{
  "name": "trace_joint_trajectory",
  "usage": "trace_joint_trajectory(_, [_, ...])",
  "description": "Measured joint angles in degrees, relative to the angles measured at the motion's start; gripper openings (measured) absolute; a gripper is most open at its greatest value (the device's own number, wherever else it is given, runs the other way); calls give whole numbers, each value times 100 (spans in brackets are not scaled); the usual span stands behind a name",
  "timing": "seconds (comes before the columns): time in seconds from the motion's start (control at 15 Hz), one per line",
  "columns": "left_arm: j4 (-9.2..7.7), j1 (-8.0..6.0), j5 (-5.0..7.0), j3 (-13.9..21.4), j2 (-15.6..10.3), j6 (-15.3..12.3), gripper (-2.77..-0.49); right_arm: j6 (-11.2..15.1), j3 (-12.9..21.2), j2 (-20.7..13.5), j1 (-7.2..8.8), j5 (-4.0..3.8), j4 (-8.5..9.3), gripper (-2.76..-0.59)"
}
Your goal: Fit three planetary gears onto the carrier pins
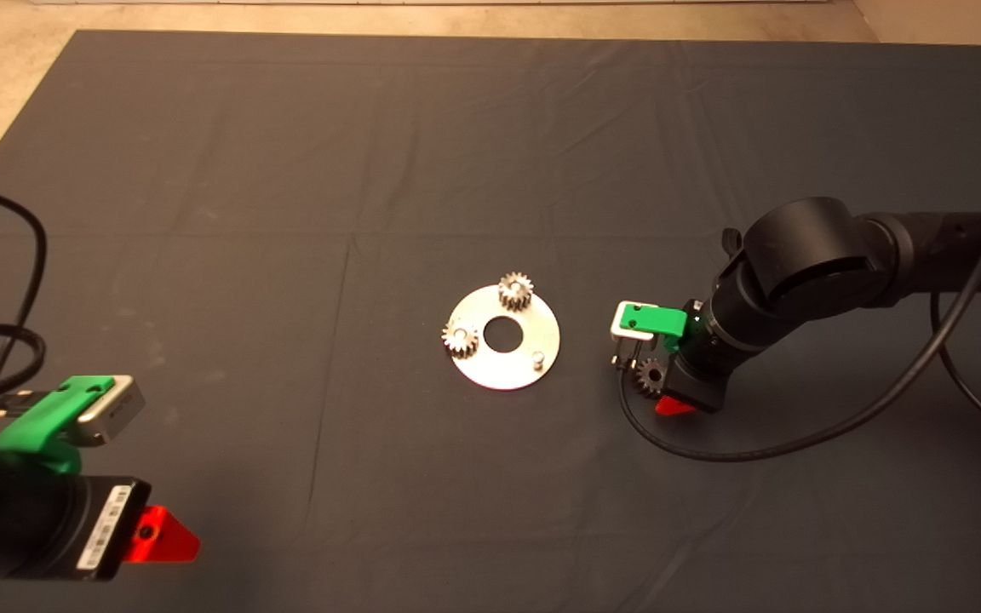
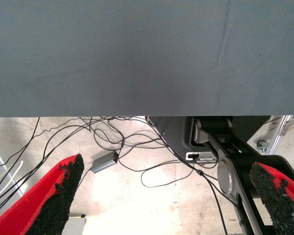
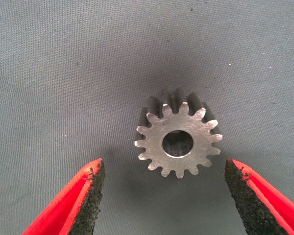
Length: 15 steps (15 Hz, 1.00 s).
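Observation:
A shiny round disc (image 1: pixel 490 362) with a large centre hole lies mid-mat. Two planetary gears sit on its pins, one at the far side (image 1: pixel 515 291) and one at the left (image 1: pixel 461 339). The third carrier pin (image 1: pixel 538 359) at the disc's right stands bare. The third gear (image 1: pixel 649 375) lies flat on the mat to the right of the disc. My right gripper (image 3: pixel 164 191) hovers over it, open, and the gear (image 3: pixel 178 139) lies between the fingers without touching either pad (image 3: pixel 90 196). My left gripper (image 2: pixel 169 196) is parked, open and empty, at the lower left (image 1: pixel 158 535).
A black cable (image 1: pixel 763 443) loops on the mat below the right arm. Another cable (image 1: pixel 22 255) curls at the left edge. The left wrist view looks past the mat's edge at floor cables (image 2: pixel 137 161) and a black stand (image 2: pixel 225 161).

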Motion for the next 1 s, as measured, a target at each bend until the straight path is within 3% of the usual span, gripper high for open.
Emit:
trace_joint_trajectory(0.4, [0,0,0,0,0,0,-80,0,0,11,-66,-4,-16,-183])
trace_joint_trajectory(1.0, [0,0,0,0,0,0,-80,9,0,17,-63,-8,-38,-197])
